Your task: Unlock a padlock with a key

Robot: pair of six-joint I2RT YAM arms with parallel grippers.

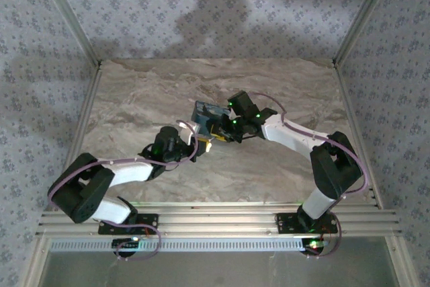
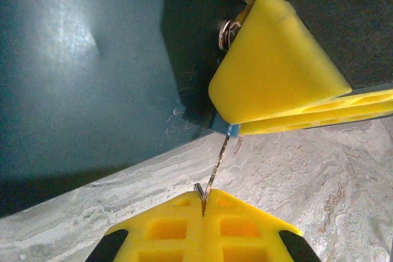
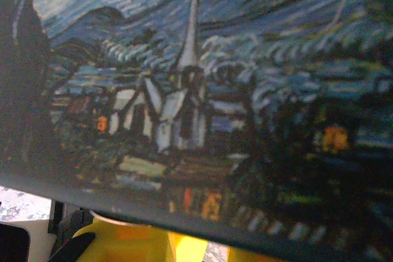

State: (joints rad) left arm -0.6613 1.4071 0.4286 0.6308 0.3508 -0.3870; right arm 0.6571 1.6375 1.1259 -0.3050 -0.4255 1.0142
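Observation:
My left gripper (image 2: 204,204) is shut on the key (image 2: 215,164), a thin silver blade seen edge-on that rises from between its yellow fingers. The key's tip meets a small bluish-silver corner of the padlock (image 2: 223,128). That corner is pinched between the yellow fingers (image 2: 276,65) of my right gripper (image 2: 232,126); the rest of the padlock is hidden behind them. A silver ring (image 2: 229,32) shows just above them, against the box. From above, the left gripper (image 1: 193,140) and right gripper (image 1: 219,132) meet tip to tip in front of the blue painted box (image 1: 205,111).
The box's dark side (image 2: 92,59) stands close on the left of the key, and its painted face (image 3: 196,90) is right in front of the right wrist camera. The marble table (image 1: 282,166) is walled at the left, back and right.

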